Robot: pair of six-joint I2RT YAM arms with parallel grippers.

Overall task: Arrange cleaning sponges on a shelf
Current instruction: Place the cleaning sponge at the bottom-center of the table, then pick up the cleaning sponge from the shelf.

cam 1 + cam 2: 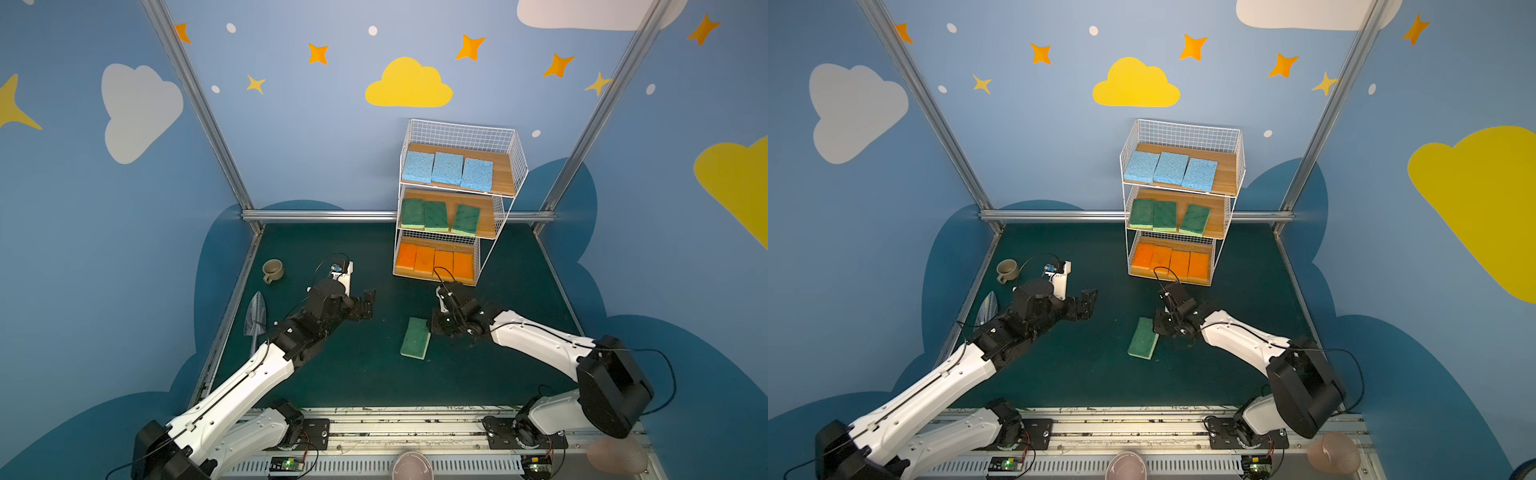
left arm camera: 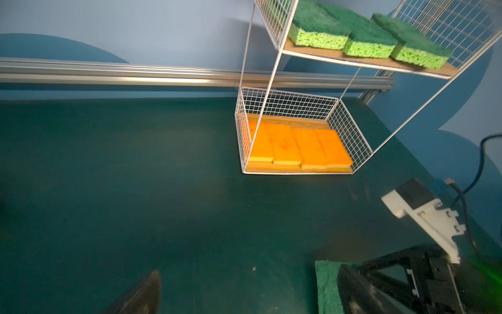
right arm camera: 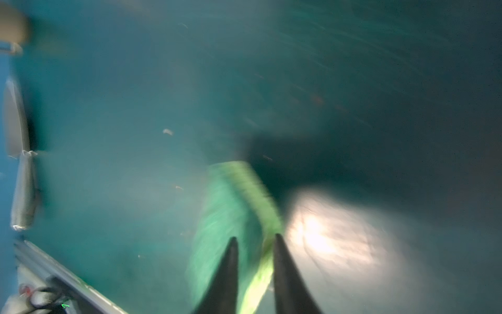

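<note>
worktop [image 1: 332, 370]: dark green mat | walls [image 1: 291, 124]: blue, clouds, stars | shelf [image 1: 500, 174] at back, ten sponges [image 1: 446, 168] aboard | green sponge [image 1: 415, 337] flat mid-worktop | left hand [image 1: 365, 305] wide | right hand [image 3: 255, 238] narrowly parted at that sponge's end

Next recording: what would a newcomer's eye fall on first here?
The white wire shelf stands at the back right, sorted by colour: blue sponges on top, green sponges in the middle, orange sponges below. One stray green sponge lies on the mat before it, by the right pincer.
</note>
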